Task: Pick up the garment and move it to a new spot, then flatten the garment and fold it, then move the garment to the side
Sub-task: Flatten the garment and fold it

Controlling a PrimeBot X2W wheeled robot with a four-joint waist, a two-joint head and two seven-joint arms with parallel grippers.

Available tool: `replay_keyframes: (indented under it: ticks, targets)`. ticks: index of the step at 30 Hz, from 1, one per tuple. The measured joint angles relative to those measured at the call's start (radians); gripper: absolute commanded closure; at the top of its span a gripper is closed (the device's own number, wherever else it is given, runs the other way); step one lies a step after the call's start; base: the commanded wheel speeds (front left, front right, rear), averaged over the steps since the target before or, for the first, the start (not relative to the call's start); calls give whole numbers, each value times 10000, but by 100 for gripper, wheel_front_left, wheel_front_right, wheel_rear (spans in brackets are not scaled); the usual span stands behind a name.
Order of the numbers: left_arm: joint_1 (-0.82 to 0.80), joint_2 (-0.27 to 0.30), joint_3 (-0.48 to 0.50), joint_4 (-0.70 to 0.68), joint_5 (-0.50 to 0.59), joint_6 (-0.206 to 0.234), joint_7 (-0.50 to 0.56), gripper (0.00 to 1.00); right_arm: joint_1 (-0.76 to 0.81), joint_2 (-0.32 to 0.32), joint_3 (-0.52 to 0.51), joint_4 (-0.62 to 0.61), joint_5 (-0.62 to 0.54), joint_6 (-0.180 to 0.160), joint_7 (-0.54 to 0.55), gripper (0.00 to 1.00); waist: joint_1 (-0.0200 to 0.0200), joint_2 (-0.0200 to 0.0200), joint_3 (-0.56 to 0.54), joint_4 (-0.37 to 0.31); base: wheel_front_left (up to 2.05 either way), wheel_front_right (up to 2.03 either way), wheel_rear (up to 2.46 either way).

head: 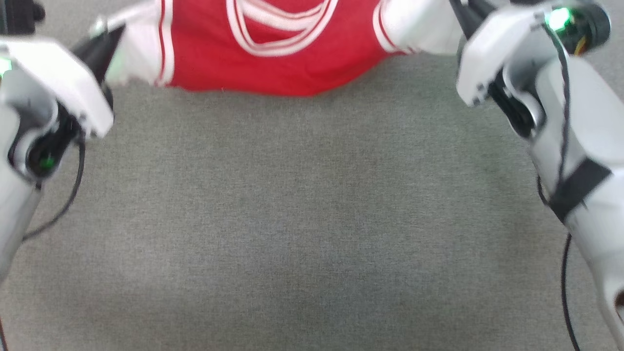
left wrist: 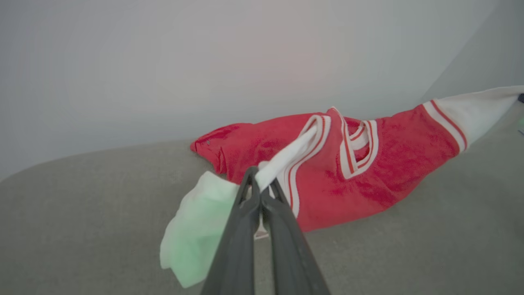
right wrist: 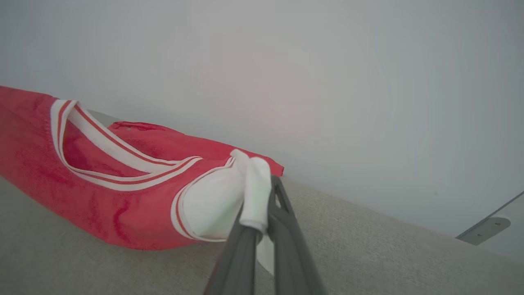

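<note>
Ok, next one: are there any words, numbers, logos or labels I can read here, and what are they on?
None can be read.
The jersey: the side facing the cameras is plain red cloth, white panels and striped trim, with no lettering to be seen.
The grey surface and the wall: no print or signs.

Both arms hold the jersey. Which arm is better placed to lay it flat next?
Neither alone, probably: the left fingers are shut on the jersey at its left end, the right fingers at its right end. Both should lower together.
</note>
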Motion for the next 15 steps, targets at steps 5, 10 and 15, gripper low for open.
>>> replay_keyframes:
  ticks: [5, 10, 15]
  targets:
    - [1671, 890, -19, -1381, -1057, 98, 752, 100, 1766, -1204, 506, -2288, 821, -2, 999, 100, 0, 0, -387, -65, 0, 0, 0]
    - [3267, 1710, -98, -3250, -1603, 936, 1104, 100, 3511, -2309, 499, -4615, 1164, -2, 1935, 100, 0, 1, -646, -56, 0, 0, 0]
    - [4734, 2499, -443, -4696, -1745, 1929, 1358, 100, 5351, -3032, 311, -6495, 1668, 0, 3133, 100, 0, 0, -845, -35, 0, 0, 0]
